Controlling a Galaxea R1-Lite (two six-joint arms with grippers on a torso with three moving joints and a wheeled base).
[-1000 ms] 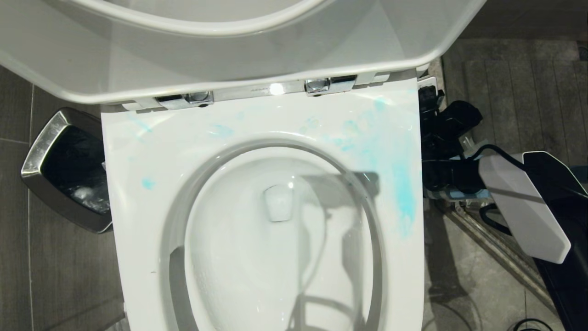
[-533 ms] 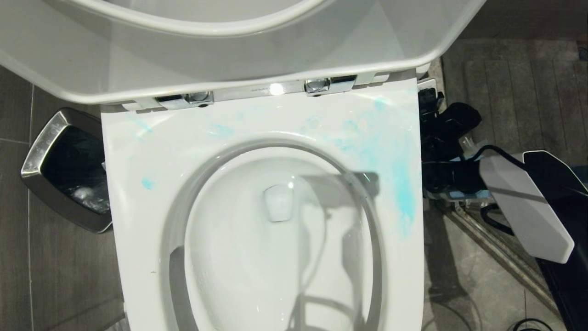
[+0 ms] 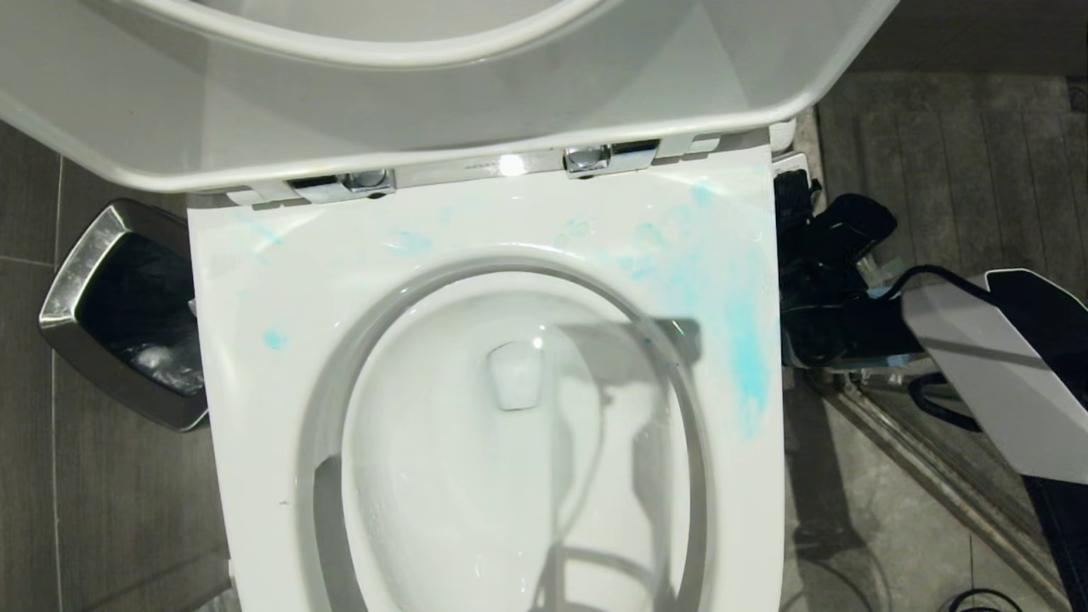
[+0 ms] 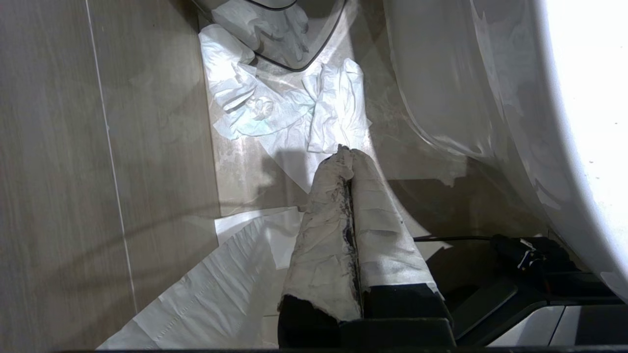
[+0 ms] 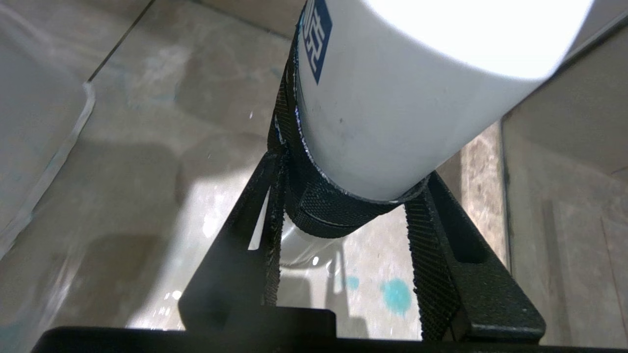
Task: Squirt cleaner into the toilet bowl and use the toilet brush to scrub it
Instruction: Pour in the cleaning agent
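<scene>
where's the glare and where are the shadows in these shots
Head view: a bright glint on the hinge bar, and arm shadows inside the bowl. Right wrist view: the bottle is blown out white at its upper part. Left wrist view: the toilet's side is overexposed.

toilet bowl [image 3: 510, 476] open above, raised lid [image 3: 425, 110] behind, waste bin [image 3: 119, 314] left

We can't read any full text. Only mark: a dark blue label patch with white blocky characters on the cleaner [image 5: 392, 108], near its upper side edge, cropped and illegible. No print on the toilet bowl [image 3: 476, 280].
</scene>
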